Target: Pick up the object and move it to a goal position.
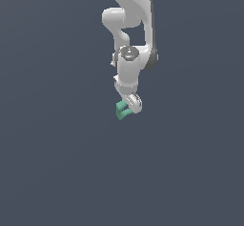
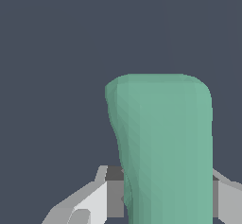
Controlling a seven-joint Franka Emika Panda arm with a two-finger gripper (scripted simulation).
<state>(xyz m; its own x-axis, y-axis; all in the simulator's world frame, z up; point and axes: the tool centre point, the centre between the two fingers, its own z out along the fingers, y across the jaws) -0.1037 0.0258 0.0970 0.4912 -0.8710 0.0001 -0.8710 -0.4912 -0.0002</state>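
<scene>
The teal-green ring (image 1: 122,110) sits between my fingers at the end of the white arm, sticking out toward the exterior view's left. My gripper (image 1: 128,106) is shut on it. In the wrist view the ring (image 2: 163,147) fills the middle as a tall teal-green block seen edge-on, with a grey finger (image 2: 101,197) against one side and the other finger (image 2: 227,194) against the opposite side. Its hollow centre is hidden from the wrist camera. No goal marker shows in either view.
The white arm (image 1: 131,39) comes down from the top of the exterior view. Around it lies only a plain dark grey-blue surface (image 1: 57,163).
</scene>
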